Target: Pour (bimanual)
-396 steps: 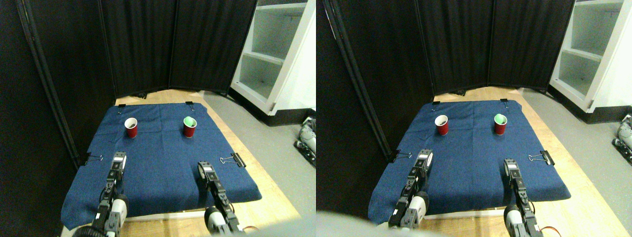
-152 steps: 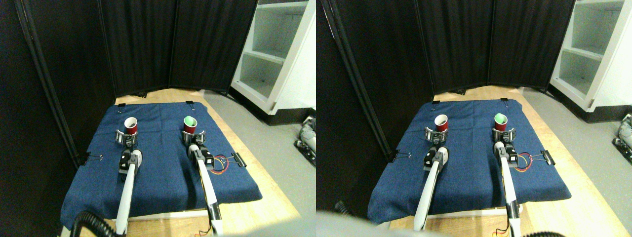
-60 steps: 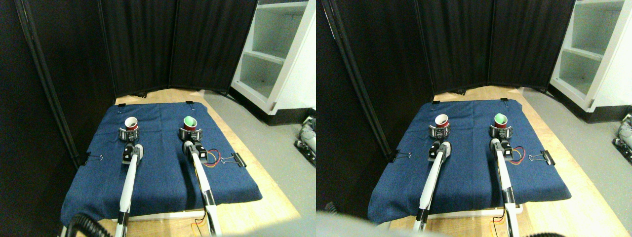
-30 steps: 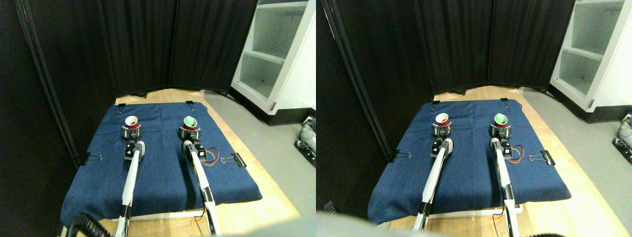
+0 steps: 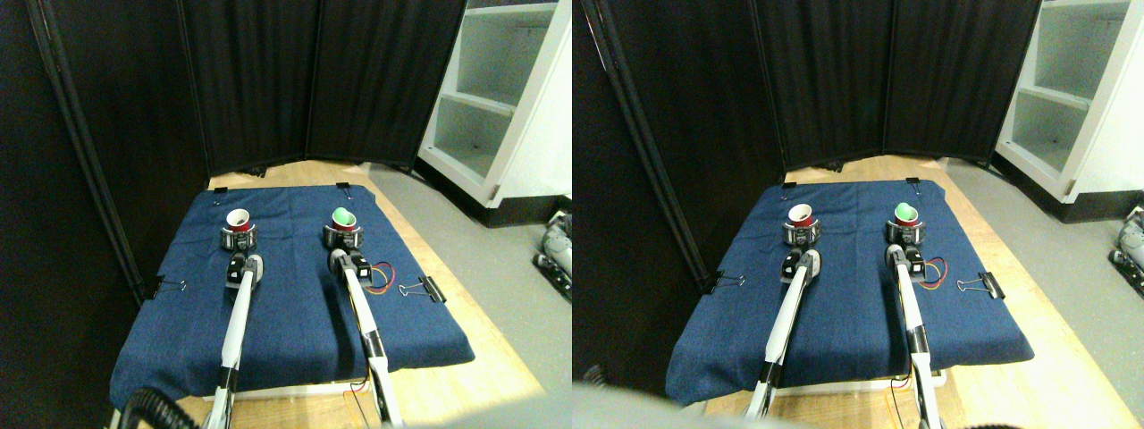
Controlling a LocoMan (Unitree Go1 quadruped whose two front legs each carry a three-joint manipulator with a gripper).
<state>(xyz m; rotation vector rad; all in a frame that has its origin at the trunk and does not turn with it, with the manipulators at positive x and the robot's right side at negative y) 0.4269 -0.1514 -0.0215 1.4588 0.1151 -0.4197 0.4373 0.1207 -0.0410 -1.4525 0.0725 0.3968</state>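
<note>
Two red cups stand at the far part of the blue cloth. The left red cup has a white, empty-looking inside. The right red cup shows green inside. My left gripper wraps the lower half of the left cup, its jaws close against both sides. In the same way my right gripper is shut around the base of the right cup. Both cups stand upright, well apart. Both pale arms stretch straight forward over the cloth.
Binder clips pin the cloth at its edges. Loose coloured wires lie beside the right arm. Black curtain panels close off the back and left. A white shelf unit stands at the right, beyond a strip of grey floor.
Both arms reached forward from the near edge, came up on the near side of the cups with their jaws wide, then slid around the cups and drew in on them. In the last second both moved slightly farther away.
</note>
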